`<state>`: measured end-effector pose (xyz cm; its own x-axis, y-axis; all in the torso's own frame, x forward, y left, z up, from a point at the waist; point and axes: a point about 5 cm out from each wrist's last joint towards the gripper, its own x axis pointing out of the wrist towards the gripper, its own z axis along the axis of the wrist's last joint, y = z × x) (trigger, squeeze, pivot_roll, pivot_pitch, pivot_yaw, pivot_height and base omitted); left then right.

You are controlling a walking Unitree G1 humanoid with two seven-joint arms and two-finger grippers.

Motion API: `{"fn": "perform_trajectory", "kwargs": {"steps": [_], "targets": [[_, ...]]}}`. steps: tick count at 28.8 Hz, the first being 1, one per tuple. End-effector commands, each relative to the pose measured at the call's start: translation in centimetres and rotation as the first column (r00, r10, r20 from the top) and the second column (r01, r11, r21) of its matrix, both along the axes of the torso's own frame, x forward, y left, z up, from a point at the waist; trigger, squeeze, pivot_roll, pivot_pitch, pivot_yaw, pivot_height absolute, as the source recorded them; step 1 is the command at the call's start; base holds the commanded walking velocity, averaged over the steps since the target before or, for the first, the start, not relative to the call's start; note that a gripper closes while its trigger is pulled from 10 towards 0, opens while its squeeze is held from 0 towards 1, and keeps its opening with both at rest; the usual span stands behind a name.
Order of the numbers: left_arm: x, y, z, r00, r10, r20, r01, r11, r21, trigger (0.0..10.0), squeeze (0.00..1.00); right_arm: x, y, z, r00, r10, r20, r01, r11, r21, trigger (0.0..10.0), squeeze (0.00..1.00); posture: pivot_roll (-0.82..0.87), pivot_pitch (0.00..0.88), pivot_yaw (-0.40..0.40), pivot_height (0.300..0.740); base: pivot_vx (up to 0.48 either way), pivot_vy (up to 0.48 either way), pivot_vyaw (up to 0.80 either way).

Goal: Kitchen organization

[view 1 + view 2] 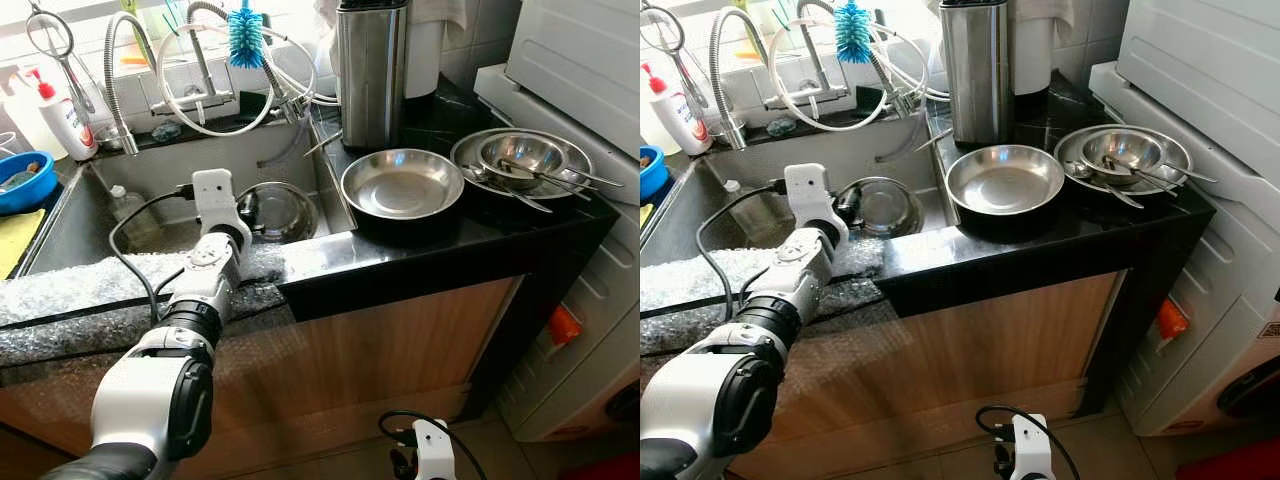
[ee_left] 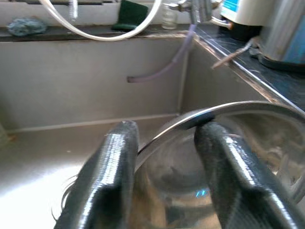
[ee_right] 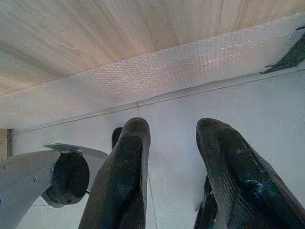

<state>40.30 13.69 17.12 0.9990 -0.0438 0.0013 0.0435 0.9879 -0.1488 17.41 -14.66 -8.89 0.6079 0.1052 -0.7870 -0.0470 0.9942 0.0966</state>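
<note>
A steel bowl (image 1: 280, 212) lies in the right part of the sink (image 1: 130, 190), close to the sink wall. My left arm reaches over the counter edge into the sink, and my left gripper (image 2: 164, 133) is open with the bowl's rim (image 2: 248, 107) passing between its two fingers (image 2: 114, 162). On the black counter to the right sit a wide steel pan (image 1: 402, 183) and a stack of steel bowls (image 1: 525, 160) holding spoons. My right gripper (image 3: 169, 129) hangs open low beside the wooden cabinet front, above the pale floor, holding nothing.
A tall steel canister (image 1: 372, 70) stands behind the pan. Faucet hoses and a blue brush (image 1: 245, 35) hang over the sink's back. A soap bottle (image 1: 65, 115) and blue bowl (image 1: 22, 180) sit at left. Bubble wrap (image 1: 70, 290) covers the counter edge. A white appliance (image 1: 580, 60) borders the right.
</note>
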Motion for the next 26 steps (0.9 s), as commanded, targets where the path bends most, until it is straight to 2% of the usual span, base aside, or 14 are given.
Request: {"fn": "perform_trajectory", "kwargs": {"steps": [1,8,9,14,16,17,18,20,22,23,25,26], "targets": [[0.3,0.0,0.9,1.0,-0.007,0.017,0.007,1.0,0.019,10.0,1.0,-0.1,0.5,-0.1,1.0,-0.002,-0.011,0.002,1.0,0.011,10.0,0.0,-0.02,0.0,0.145,0.74,0.0,0.0,0.0],[0.4,-0.1,0.9,1.0,-0.006,0.017,0.005,1.0,0.029,10.0,1.0,-0.2,0.6,-0.1,1.0,-0.002,-0.013,0.002,1.0,0.01,10.0,0.0,-0.02,0.0,0.147,0.74,0.0,0.0,0.0],[0.4,-0.1,1.0,1.0,-0.008,0.017,0.007,0.999,0.039,10.0,0.0,-0.2,0.6,-0.1,1.0,-0.003,-0.013,0.004,1.0,0.01,10.0,0.0,-0.02,0.0,0.149,0.74,0.0,0.0,0.0],[0.4,-0.4,1.0,0.998,-0.058,0.002,0.058,0.995,0.079,10.0,0.0,-0.2,0.7,-0.1,1.0,-0.004,-0.014,0.004,1.0,0.012,10.0,0.0,-0.02,0.0,0.15,0.74,0.0,0.0,0.0],[0.6,-0.6,1.4,0.993,-0.119,-0.003,0.118,0.979,0.166,10.0,0.0,-0.1,0.7,-0.1,1.0,-0.006,-0.013,0.006,1.0,0.013,10.0,0.0,-0.01,0.0,0.153,0.74,0.0,0.0,0.0],[0.6,-0.6,1.4,0.993,-0.119,-0.003,0.118,0.979,0.166,10.0,0.0,-0.1,0.7,-0.1,1.0,-0.006,-0.013,0.006,1.0,0.013,10.0,0.0,-0.01,0.0,0.153,0.74,0.0,0.0,0.0],[0.8,-0.7,2.1,0.989,-0.15,0.01,0.144,0.961,0.234,10.0,0.0,-0.1,0.6,-0.1,1.0,-0.007,-0.012,0.007,1.0,0.012,10.0,0.0,-0.01,0.0,0.154,0.74,0.0,0.0,0.0],[1.1,-1.3,3.3,0.971,-0.239,0.002,0.226,0.923,0.31,10.0,0.0,-0.3,-0.3,-0.1,1.0,-0.016,-0.012,0.016,1.0,0.006,10.0,0.0,-0.01,0.0,0.156,0.74,0.0,0.0,0.0],[1.1,-1.4,3.4,0.966,-0.259,-0.005,0.246,0.912,0.328,10.0,0.0,-0.3,-0.4,-0.1,1.0,-0.017,-0.012,0.017,1.0,0.006,10.0,0.0,-0.01,0.0,0.157,0.74,0.0,0.0,0.0],[1.1,-1.8,3.6,0.954,-0.299,-0.015,0.283,0.884,0.371,10.0,0.0,-0.3,-0.5,-0.1,1.0,-0.019,-0.009,0.019,1.0,0.005,10.0,0.0,-0.02,0.0,0.16,0.74,0.0,0.0,0.0],[1.1,-2.3,3.7,0.938,-0.346,-0.033,0.329,0.853,0.405,10.0,0.0,-0.3,-0.6,-0.1,1.0,-0.021,-0.005,0.021,1.0,0.006,10.0,0.0,-0.02,0.0,0.161,0.74,0.0,0.0,0.0],[1.1,-2.3,3.7,0.938,-0.346,-0.033,0.329,0.853,0.405,10.0,0.0,-0.3,-0.6,-0.1,1.0,-0.021,-0.005,0.021,1.0,0.006,10.0,0.0,-0.02,0.0,0.161,0.74,0.0,0.0,0.0]]}}
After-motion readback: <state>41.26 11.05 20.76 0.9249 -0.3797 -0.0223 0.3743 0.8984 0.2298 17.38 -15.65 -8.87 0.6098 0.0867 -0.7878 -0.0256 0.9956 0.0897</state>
